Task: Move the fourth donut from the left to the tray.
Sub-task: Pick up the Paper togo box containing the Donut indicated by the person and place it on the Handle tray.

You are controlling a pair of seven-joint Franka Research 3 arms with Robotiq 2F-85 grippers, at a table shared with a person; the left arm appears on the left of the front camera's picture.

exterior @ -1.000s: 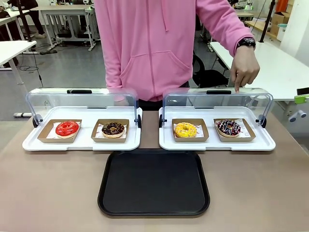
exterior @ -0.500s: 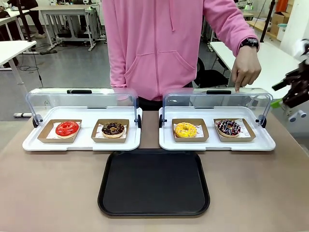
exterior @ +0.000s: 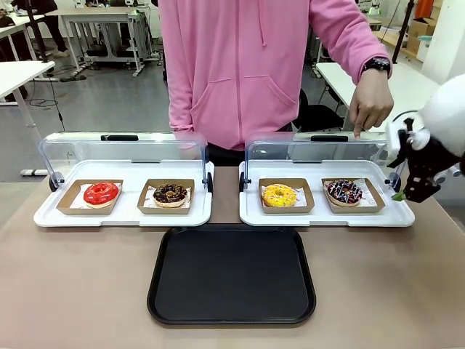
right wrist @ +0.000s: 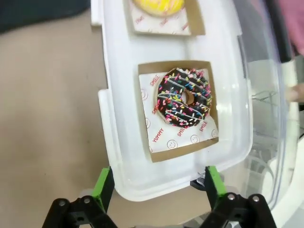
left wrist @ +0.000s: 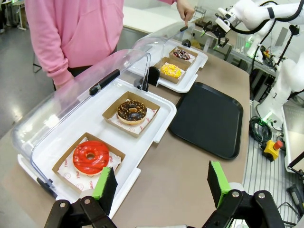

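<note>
**Clerk:** Item one, the fourth donut (right wrist: pixel 185 97). Location?

**Checker:** In the right wrist view it lies ahead of the right gripper (right wrist: pixel 157 185), past the fingertips and a little toward one pad. It is not yet between the fingers. It sits in its cardboard holder (right wrist: pixel 176 64) at the near end of a white tray (exterior: pixel 327 218), whose clear lid looks tilted back.

**Clerk:** Finger state, both arms?

**Checker:** The right gripper's fingers are spread wide and empty. The left gripper (left wrist: pixel 162 183) is the same, but well apart from the item, near the red donut (left wrist: pixel 90 156). The right arm is plainly the nearer.

**Clerk:** Shape and axis?

**Checker:** A ring, so it has no long axis. The holder is square, with its sides slightly skewed to the line between the pads.

**Clerk:** Materials?

**Checker:** Glossy dark glaze with white stripes and coloured sprinkles, which is likely soft and easy to mark. The holder is stiff brown card with a printed paper liner, probably the safer thing to grip.

**Clerk:** Destination?

**Checker:** The tray (exterior: pixel 231 275), black, flat and smooth, with a raised rim. It lies ahead of and to the side of the right fingers.

**Clerk:** Other entries?

**Checker:** The person's hand (exterior: pixel 369 105), with one finger resting on the lid above the item.
</note>
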